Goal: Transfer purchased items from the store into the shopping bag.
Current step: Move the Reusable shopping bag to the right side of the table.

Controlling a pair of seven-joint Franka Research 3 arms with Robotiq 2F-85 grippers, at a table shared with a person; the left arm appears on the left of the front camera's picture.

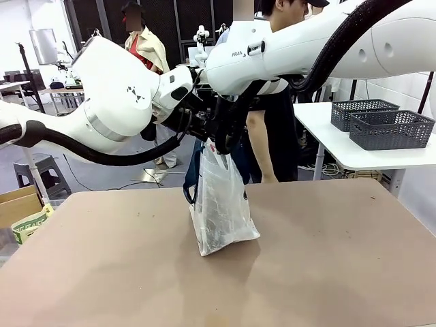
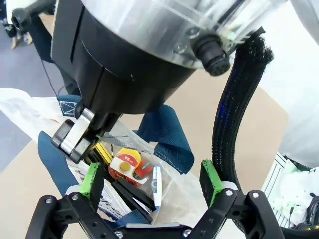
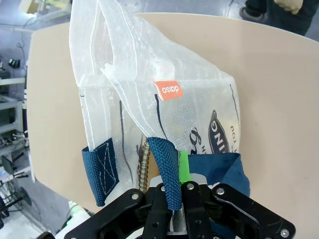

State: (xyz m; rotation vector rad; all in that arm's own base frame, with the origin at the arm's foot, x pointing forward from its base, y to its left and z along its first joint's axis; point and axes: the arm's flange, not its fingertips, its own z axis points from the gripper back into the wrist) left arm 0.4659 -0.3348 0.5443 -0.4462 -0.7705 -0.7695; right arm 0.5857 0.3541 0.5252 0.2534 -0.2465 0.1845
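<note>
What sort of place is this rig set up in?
Probably a lab or workshop staged as a shop counter: grey lattice baskets on a white side table, loose cables on the bare floor, cluttered desks behind.

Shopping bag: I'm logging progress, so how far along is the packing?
Done: small colourful packets lie inside the shopping bag, which stands on the table. In hand: the right gripper is shut on a strap handle, holding the mouth up; the left gripper hangs open and empty above it. Left: whether more items are to come, I cannot tell.
</note>
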